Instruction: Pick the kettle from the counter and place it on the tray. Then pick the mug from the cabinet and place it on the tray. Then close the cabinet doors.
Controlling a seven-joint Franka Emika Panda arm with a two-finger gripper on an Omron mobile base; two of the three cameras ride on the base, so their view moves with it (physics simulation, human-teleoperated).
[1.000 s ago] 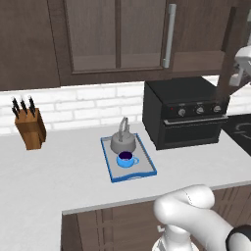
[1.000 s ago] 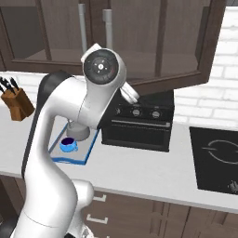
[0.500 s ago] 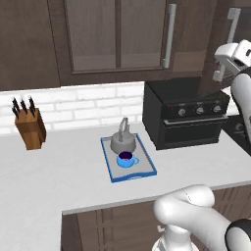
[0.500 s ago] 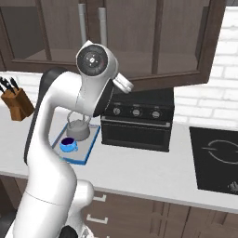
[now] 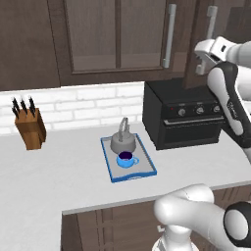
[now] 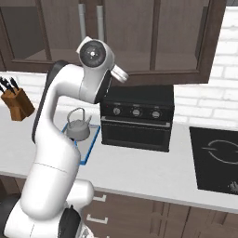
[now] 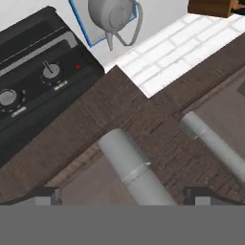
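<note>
Up at the cabinet doors (image 5: pixel 147 34), the gripper (image 7: pixel 122 194), jaws spread, has moved closer to a handle (image 7: pixel 131 167).

- The robot arm (image 6: pixel 56 139) is white, smooth and shiny, made of fat round tubes.
- The joints between the white parts are dark, like black bands.
- One joint (image 6: pixel 93 55), at 11 o'clock in the right base view, has a round grey cap with a dark ring and a small dot in its middle.
- A short grey ringed stub sticks out at 3 o'clock from that cap.
- The bottom part is a big rounded white lump with a black round piece beside it.
- The two finger tips (image 7: pixel 47 194) are small, dark grey and square-looking.
</note>
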